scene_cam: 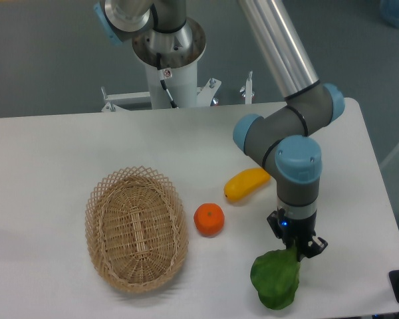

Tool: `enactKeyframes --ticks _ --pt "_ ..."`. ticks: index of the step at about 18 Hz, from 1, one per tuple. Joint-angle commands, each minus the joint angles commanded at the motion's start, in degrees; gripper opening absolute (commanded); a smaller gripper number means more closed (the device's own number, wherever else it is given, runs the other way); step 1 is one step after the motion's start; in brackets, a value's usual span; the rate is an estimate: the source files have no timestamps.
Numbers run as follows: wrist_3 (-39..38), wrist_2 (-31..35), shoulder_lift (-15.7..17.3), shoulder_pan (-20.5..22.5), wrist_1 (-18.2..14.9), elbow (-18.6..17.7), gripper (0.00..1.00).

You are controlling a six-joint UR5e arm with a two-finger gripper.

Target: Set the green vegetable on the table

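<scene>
The hand (296,249) points down at a slight tilt near the front right of the white bench (53,153), its fingers closed narrowly on the top of the green vegetable (275,284). The leafy toy hangs below the fingers with its lower end at or just above the bench; whether it touches cannot be told from this angle. To the left lie an orange (209,219) and, behind it, a yellow oblong fruit (247,184). An oval wicker basket (136,228) sits farther left, well apart.
</scene>
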Motion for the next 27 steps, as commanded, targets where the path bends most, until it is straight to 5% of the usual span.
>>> enactKeyframes --ticks 5,6,7,8,16,22,27 --pt "0.09 0.0 0.09 0.0 -0.09 -0.44 0.4" --pt "0.09 0.0 0.09 -0.09 -0.09 -0.44 0.5" --pt "0.09 0.09 0.0 -0.09 0.0 -0.44 0.81" --pt "-0.7 0.35 -0.09 -0.26 0.0 -0.44 1.0" --pt "-3.24 0.53 0.97 -0.97 -0.09 -0.18 1.0" --pt "-5.44 0.96 1.67 -0.79 -0.79 8.86 1.0" --pt "-8.26 2.55 6.84 -1.05 -9.03 13.18 1.0"
